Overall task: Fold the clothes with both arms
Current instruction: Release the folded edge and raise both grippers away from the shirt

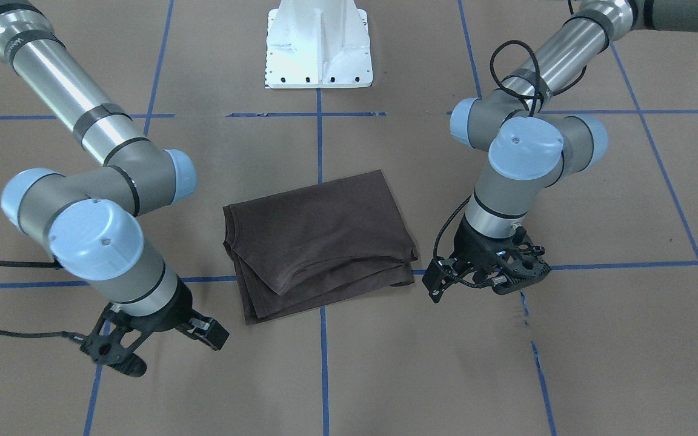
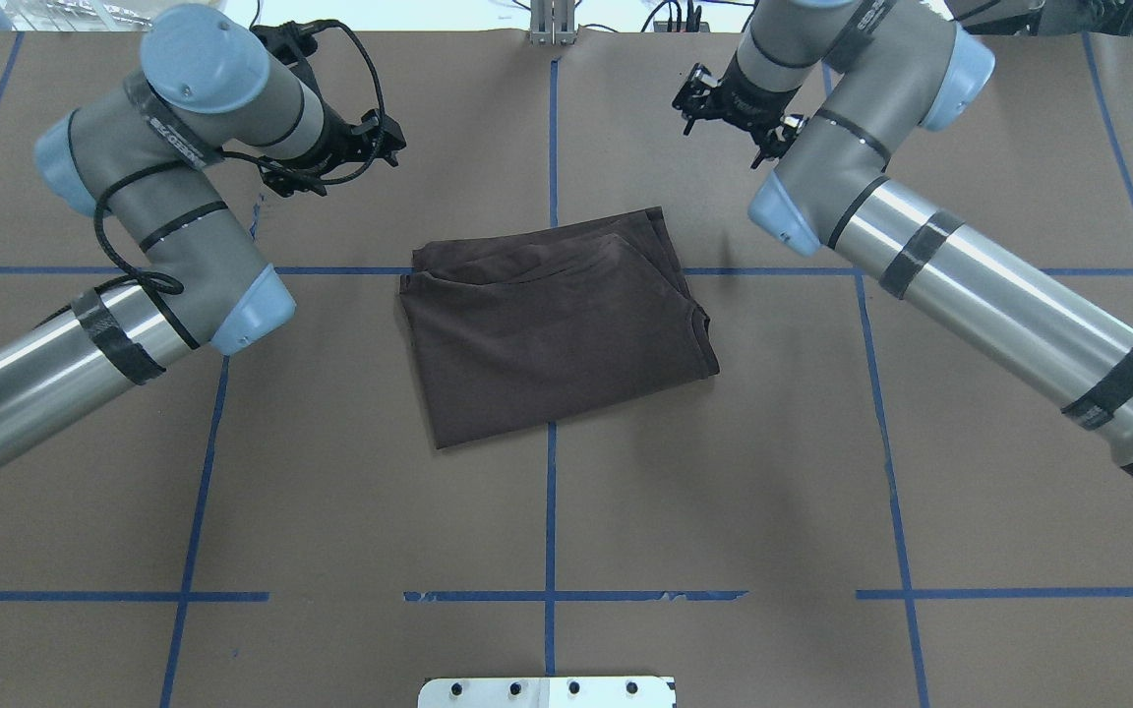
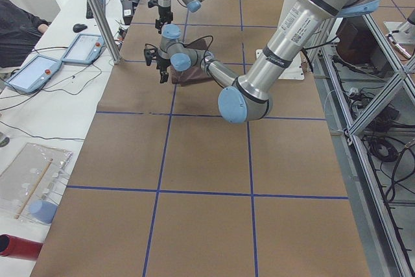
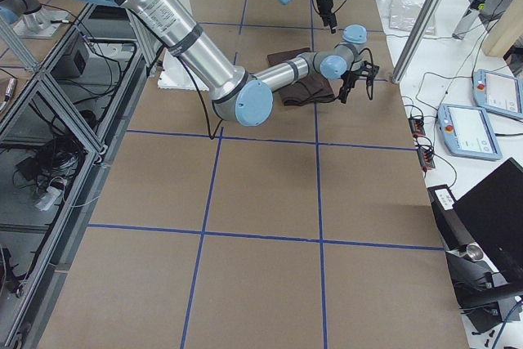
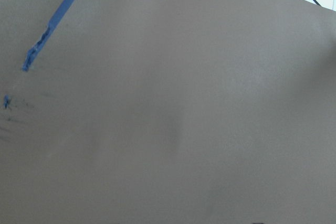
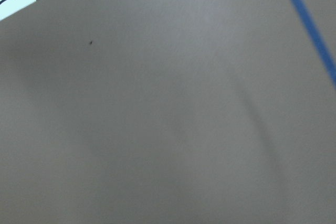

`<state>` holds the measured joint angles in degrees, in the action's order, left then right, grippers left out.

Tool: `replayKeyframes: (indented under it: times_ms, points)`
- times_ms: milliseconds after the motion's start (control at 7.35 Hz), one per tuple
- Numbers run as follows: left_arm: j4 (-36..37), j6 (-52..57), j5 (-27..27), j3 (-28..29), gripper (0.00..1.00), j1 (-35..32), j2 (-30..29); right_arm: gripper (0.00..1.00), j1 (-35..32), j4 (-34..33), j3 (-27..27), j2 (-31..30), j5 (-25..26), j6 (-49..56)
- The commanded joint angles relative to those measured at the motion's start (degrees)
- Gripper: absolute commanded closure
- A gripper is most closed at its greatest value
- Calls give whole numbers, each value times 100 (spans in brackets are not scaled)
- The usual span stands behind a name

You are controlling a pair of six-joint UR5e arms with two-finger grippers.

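Two arms' ends, left gripper (image 1: 517,274) and right gripper (image 1: 120,354), flank the folded brown T-shirt (image 1: 319,236), clear of it; both are wide open. White pedestal base (image 1: 319,51) stands beyond.

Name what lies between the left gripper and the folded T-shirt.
Only bare brown table cover lies between the left gripper and the T-shirt; the overhead view shows this.

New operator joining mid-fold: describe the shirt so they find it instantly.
On the brown table, look at the middle, between the left gripper and right gripper. The T-shirt lies there folded into a rough rectangle, the only dark brown cloth, held by neither.
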<state>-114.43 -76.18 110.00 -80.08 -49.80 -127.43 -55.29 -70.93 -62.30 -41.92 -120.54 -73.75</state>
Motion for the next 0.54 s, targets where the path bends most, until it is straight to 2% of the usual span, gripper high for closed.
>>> replayKeyframes:
  times_ms: [0,136,272,408]
  points:
    - [392,1492,223,-1100,0,-677,899,0,-962,-953,-690,-707,-321,2433]
    - [1187,2597,223,-1593,0,-1124,1217,0,-1375,-1114,-1053,-1226,-452,3210]
    - [1856,3731,223,-1903,0,-1633,1455,0,-1771,-1159,-1178,-1631,-609,3870]
    - [1985,4890,337,-2010,0,-2204,1832,0,-2288,-1229,-1258,-2001,-811,4651]
